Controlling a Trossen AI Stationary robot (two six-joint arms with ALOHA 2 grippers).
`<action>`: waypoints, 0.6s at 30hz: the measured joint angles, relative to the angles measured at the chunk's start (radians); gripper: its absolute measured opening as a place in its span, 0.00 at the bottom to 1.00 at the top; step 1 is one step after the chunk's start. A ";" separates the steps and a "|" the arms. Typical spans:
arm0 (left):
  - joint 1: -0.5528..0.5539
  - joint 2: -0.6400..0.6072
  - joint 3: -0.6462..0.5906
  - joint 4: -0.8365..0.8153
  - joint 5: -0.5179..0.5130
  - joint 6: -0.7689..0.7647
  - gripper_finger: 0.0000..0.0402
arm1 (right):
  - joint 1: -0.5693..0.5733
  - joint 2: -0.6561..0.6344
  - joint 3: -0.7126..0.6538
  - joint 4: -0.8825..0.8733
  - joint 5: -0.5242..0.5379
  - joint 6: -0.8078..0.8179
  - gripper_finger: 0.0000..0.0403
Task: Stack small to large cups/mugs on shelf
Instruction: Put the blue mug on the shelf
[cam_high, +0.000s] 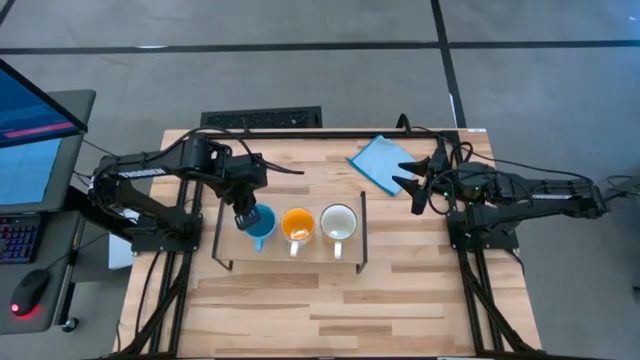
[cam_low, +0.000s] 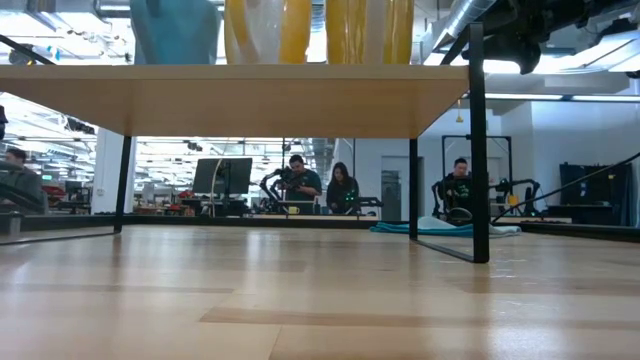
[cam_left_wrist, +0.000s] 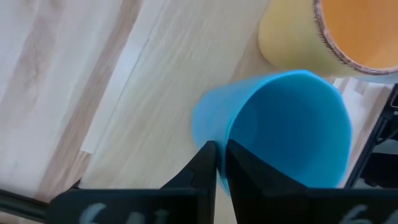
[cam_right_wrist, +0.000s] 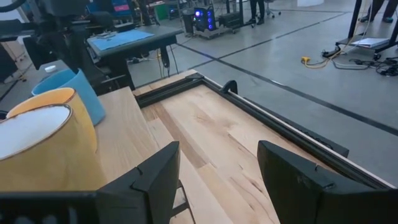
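No brand, label or readable writing shows on any mug, on the shelf or on the worktop.

The near half of the pale wooden plank worktop (cam_high: 330, 310) lies bare from left edge to right edge. Past it stands the low light-wood shelf on thin black wire legs (cam_high: 352, 215), its board carrying three mugs in a row. The small blue handled mug (cam_high: 261, 226) sits at the left end, upright; the left tool (cam_high: 246, 220) is pressed together, pinching its rim (cam_left_wrist: 219, 163). Just to its right stands the orange handled mug (cam_high: 297, 225), close beside it, then the larger white handled mug (cam_high: 339, 223) near the shelf's right edge, little board left beyond it.

Farther right, the right tool (cam_high: 414, 183) hovers with fingers spread, holding nothing, over open worktop. Just beside it, at the far edge, lies a flat blue cloth (cam_high: 380, 162).
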 joint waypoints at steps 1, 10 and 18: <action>0.000 0.000 0.000 0.000 -0.004 -0.001 0.05 | 0.000 0.000 0.000 0.000 0.000 0.000 0.59; 0.000 0.000 0.000 0.000 -0.005 -0.009 0.06 | 0.000 0.000 0.000 0.000 0.000 0.000 0.59; 0.000 0.000 -0.001 0.000 -0.002 -0.003 0.06 | 0.000 0.000 0.000 0.000 0.000 0.000 0.59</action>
